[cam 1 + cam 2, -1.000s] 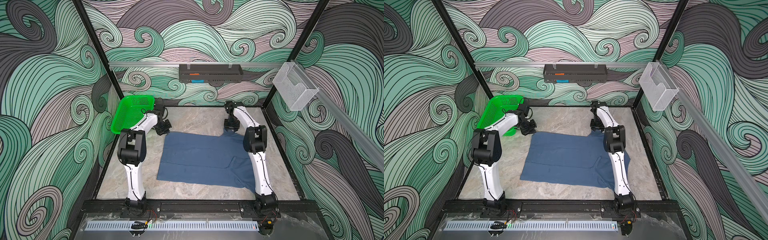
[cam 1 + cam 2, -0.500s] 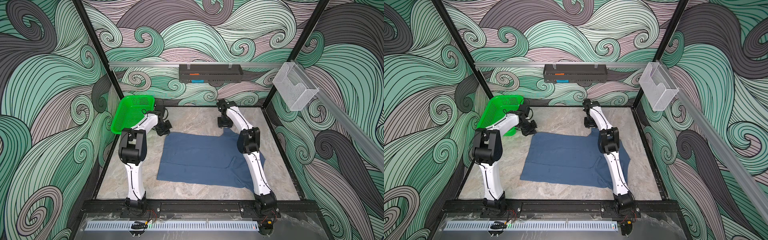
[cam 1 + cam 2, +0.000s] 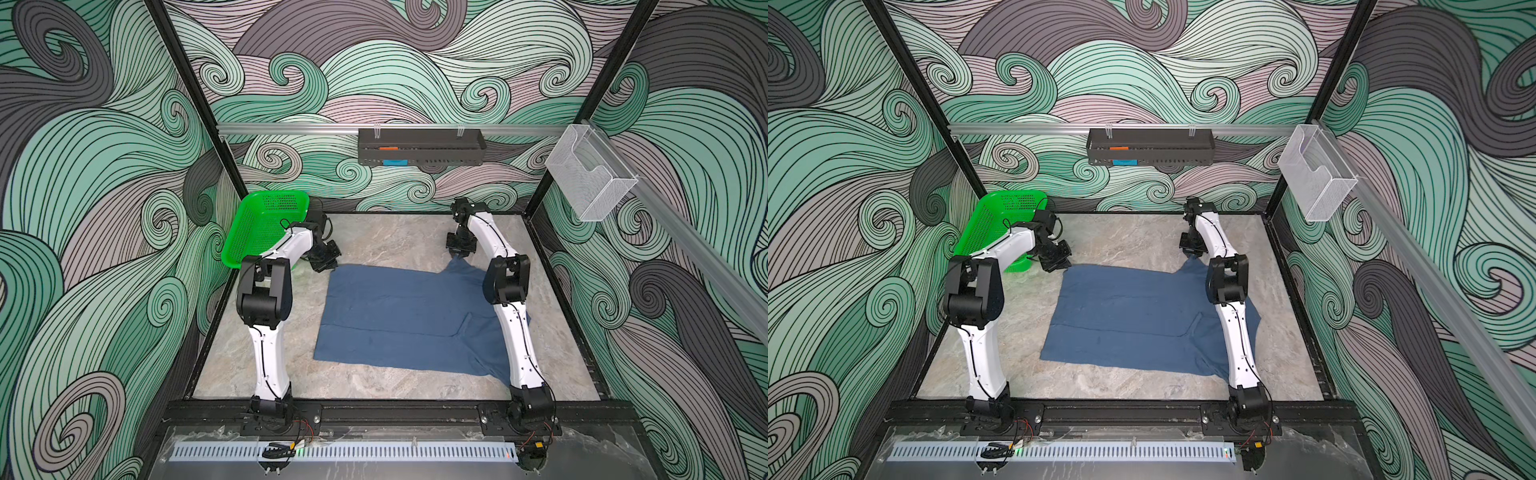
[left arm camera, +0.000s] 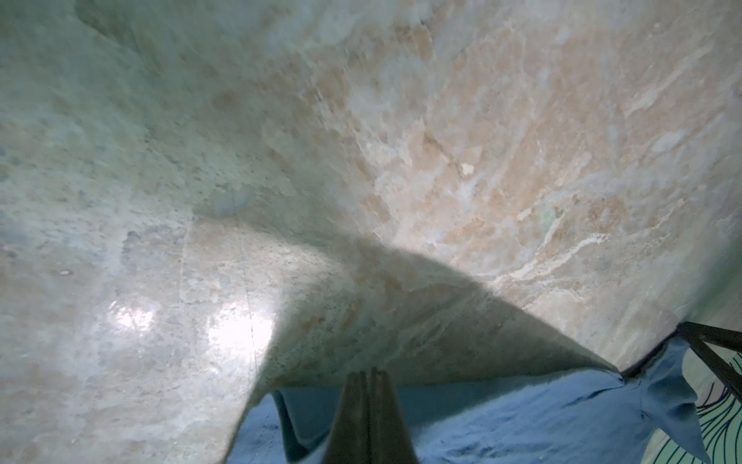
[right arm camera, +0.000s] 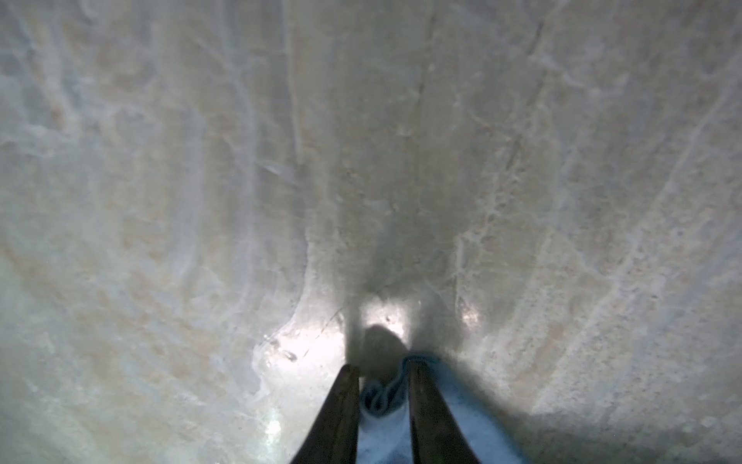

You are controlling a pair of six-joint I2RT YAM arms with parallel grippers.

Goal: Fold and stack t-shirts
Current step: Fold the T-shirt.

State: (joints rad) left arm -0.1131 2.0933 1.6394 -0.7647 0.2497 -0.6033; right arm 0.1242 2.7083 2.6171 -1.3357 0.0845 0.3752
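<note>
Lying spread, slate-blue t-shirt point(image 3: 399, 316) looks plain (corner seemingly lifted).

In both top views the right arm point(image 3: 517, 349) hides the t-shirt point(image 3: 395, 316) part under it (a strip along 1 side). The left arm point(image 3: 268, 361) covers 1 basket point(image 3: 249, 232) corner. The right wrist view is blurred.

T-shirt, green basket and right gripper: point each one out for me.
t-shirt point(image 3: 399, 316), in a top view, middle of the cloth.
green basket point(image 3: 253, 235), in a top view, bare mesh inside.
right gripper point(image 5: 382, 377), right wrist view, between its fingertips.
</note>
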